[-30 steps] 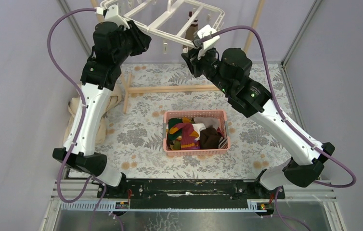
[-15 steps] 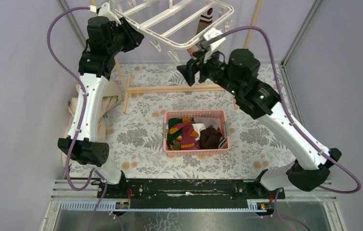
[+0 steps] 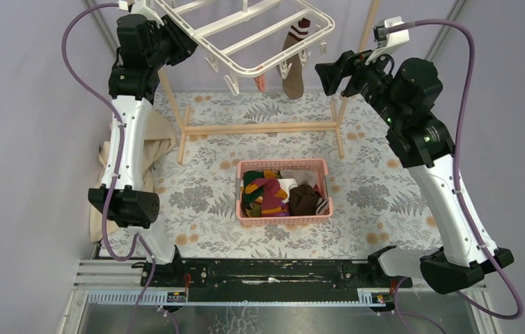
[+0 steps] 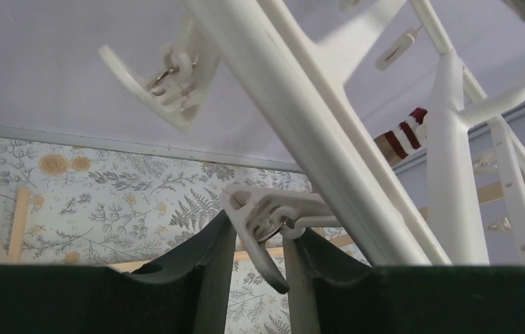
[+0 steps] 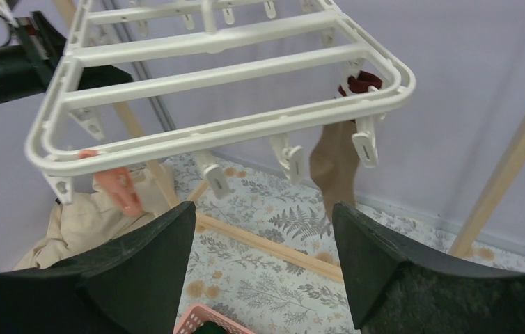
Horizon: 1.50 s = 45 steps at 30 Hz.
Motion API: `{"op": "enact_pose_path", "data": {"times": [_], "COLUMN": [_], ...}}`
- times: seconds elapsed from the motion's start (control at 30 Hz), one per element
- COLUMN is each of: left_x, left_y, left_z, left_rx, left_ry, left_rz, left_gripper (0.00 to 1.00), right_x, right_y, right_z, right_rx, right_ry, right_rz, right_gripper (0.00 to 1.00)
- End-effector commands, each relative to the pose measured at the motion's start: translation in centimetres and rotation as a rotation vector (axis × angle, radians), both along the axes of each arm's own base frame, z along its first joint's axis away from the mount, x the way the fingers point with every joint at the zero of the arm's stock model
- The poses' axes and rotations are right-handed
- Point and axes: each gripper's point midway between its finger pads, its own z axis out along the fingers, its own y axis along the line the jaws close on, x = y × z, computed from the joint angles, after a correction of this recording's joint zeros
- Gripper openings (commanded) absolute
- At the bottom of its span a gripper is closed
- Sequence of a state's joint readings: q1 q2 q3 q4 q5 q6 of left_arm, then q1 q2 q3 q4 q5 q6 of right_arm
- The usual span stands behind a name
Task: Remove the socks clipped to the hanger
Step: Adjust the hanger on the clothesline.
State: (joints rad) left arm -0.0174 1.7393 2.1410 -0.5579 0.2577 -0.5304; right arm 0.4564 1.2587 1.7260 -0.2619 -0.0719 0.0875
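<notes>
Basket (image 3: 284, 162): centre of tabletop (image 3: 197, 198), most socks (image 3: 267, 195) lie inside
Right gripper (image 5: 263, 209): 1 o'clock, released, empty
Left gripper (image 4: 260, 233): 11 o'clock, grasping hanger (image 5: 225, 72) by a clip (image 4: 267, 209)
Left to do: brown sock (image 5: 335, 163) clipped at 12 o'clock

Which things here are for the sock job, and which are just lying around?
For the job: white hanger, brown sock clipped on it, left claw holding the hanger, open right claw, pink basket holding socks.
Lying about: beige cloth, wooden frame.
</notes>
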Motion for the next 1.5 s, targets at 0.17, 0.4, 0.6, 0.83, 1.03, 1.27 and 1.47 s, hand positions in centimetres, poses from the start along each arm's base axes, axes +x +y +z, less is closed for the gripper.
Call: {"op": "enact_pose_path", "data": {"times": [0.17,0.4,0.6,0.83,1.03,1.27,1.47], "left_x": [1.8,3.3,4.1,3.0,1.7,1.2,1.4], "left_y": [1.9,3.1,4.7,5.4,5.3,5.4,5.4], "left_z": [2.9,2.3,1.8,2.4,2.4,1.7,1.4], "left_rx": [-0.04,-0.063,-0.075,-0.085,-0.084,-0.081,-0.075], "left_ry": [-0.092,-0.089,-0.087,-0.092,-0.09,-0.077,-0.07], "left_rz": [0.007,0.019,0.041,0.046,0.047,0.055,0.055], "left_gripper": [0.37,0.37,0.37,0.38,0.4,0.4,0.4], "right_x": [3.1,4.6,5.4,5.9,5.9,6.2,8.0], "right_y": [-1.3,-2.4,-3.1,-3.2,-2.4,-1.3,-1.3], "right_z": [-2.7,-4.1,-4.4,-4.5,-4.3,-3.0,-2.7], "right_rx": [0.071,0.095,0.118,0.145,0.142,0.161,0.167], "right_ry": [0.107,0.143,0.154,0.156,0.122,0.053,0.021], "right_rz": [-0.007,-0.007,0.007,0.064,0.133,0.209,0.189], "right_gripper": [0.79,0.79,0.79,0.79,0.78,0.77,0.74]}}
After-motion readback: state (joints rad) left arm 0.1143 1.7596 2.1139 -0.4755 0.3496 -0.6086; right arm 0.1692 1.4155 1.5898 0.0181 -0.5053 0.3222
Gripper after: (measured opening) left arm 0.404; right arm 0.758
